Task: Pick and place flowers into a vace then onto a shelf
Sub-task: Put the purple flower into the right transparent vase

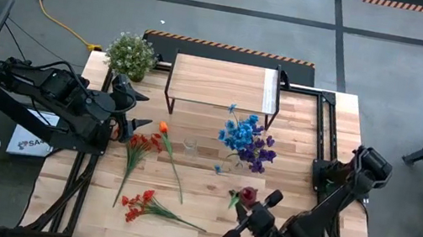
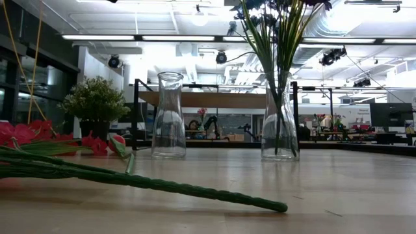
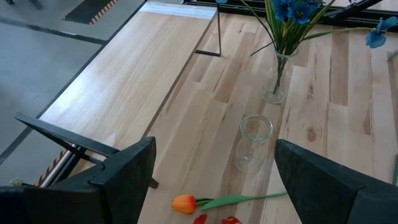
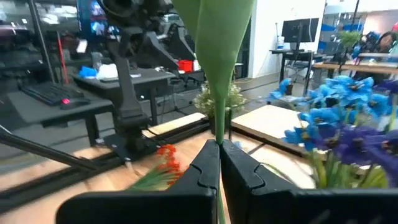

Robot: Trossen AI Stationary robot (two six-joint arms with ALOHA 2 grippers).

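Note:
My right gripper (image 1: 252,204) is near the table's front edge, right of centre, shut on a red flower (image 1: 247,194) with a green leaf (image 4: 214,37). My left gripper (image 1: 139,124) is open and empty at the table's left, above an orange tulip (image 3: 185,203). An empty glass vase (image 1: 189,144) stands at mid-table. A second vase (image 2: 279,117) beside it holds blue and purple blooms (image 1: 247,139). Red flowers (image 1: 139,144) and red-orange flowers (image 1: 138,205) lie flat on the table. The wooden shelf (image 1: 225,84) stands at the far edge. My right gripper pinches the flower's thin green stalk (image 4: 218,134) between its two shut fingers, just below the broad leaf. The stalk runs on past the fingertips (image 4: 208,165), with the leaf and the red bloom beyond them. In the high view the flower looks lifted clear of the table.
A bushy potted plant (image 1: 130,55) stands at the far left, beside the shelf. A long green stalk (image 2: 162,185) lies across the near part of the table. Black frame rails (image 1: 321,153) run along the table's right side.

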